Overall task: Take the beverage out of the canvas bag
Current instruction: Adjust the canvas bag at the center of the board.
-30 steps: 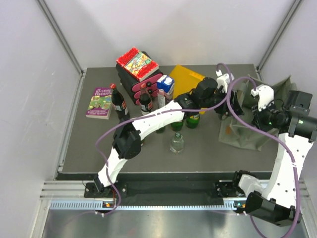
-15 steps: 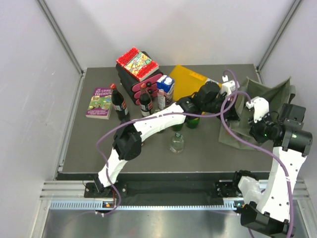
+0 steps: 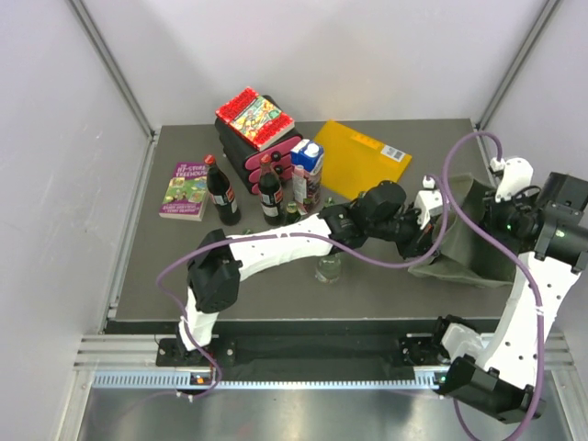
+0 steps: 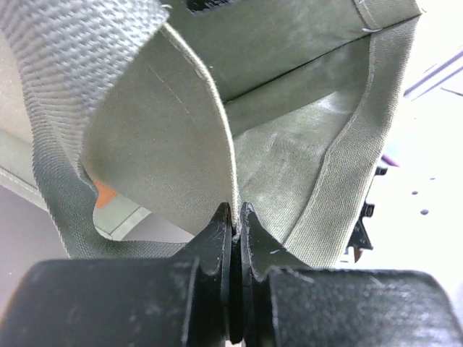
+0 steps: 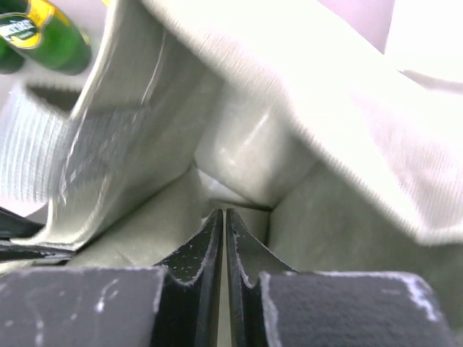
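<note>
The olive-green canvas bag slumps at the table's right side, its mouth open between my two grippers. My left gripper is at the bag's left rim. In the left wrist view its jaws are shut on the cloth edge of the canvas bag, with the webbing handle looping to the left. My right gripper is shut on nothing at the bag's open mouth. In the right wrist view my right gripper is shut and empty, looking into the bag's pale interior. No beverage shows inside the bag.
Two cola bottles and green bottles stand mid-table with a clear glass bottle nearer. A blue-white carton, a yellow folder, a purple book and a pink-black stack lie behind. A green bottle stands outside the bag.
My left gripper has moved nearer and closed on the bag's left rim. My right gripper has closed and stayed at the bag's open mouth.
</note>
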Robot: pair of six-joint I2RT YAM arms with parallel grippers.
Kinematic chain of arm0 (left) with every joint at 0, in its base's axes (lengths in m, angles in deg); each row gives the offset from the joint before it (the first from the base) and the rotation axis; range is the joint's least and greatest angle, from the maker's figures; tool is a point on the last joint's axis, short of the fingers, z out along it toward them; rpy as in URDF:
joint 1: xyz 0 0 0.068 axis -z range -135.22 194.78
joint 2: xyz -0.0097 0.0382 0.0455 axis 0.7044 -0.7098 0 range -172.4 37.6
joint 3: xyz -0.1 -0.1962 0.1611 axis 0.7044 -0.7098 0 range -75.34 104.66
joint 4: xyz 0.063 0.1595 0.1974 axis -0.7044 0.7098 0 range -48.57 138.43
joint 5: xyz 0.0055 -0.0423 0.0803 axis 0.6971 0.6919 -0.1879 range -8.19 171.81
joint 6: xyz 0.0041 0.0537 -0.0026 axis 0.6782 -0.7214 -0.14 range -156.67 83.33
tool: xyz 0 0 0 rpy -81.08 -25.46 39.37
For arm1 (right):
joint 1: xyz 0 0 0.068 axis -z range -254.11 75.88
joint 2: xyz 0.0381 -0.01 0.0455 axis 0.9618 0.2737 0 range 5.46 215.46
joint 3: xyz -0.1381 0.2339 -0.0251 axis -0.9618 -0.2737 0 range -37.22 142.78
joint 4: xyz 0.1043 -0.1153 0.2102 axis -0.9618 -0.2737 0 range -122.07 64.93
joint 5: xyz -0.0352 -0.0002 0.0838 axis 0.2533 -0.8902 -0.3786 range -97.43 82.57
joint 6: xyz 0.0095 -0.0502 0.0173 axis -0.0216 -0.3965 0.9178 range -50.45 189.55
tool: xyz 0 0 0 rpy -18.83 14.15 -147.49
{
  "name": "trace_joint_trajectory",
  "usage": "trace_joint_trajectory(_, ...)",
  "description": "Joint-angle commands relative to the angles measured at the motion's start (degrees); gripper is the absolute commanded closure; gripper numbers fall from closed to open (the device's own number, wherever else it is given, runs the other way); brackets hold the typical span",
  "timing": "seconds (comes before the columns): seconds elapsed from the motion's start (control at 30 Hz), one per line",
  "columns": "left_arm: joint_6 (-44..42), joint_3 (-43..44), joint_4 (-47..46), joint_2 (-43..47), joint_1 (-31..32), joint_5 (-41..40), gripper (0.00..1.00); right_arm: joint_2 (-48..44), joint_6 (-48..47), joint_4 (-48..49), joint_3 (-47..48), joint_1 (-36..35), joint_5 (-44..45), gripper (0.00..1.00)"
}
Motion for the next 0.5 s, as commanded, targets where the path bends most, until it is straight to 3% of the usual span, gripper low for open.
trace_joint_trajectory(0.0, -3.8, -3.1, -3.3, 2.9, 0.5, -0.7, 1.00, 0.3, -5.2, -1.9, 0.9, 1.6, -7.8, 0.96)
trace_joint_trajectory(0.2, -3.4, -5.1, -4.4, 2.5, 0.9, -0.3, 1.00, -2.2, -11.6, -3.4, -4.4, 3.9, -5.9, 0.98)
trace_joint_trajectory(0.47, -3.4, -6.7, -4.7, 2.8, 1.2, -0.7, 1.00, -4.4, -4.4, 4.3, -7.2, 4.0, 0.2, 0.96)
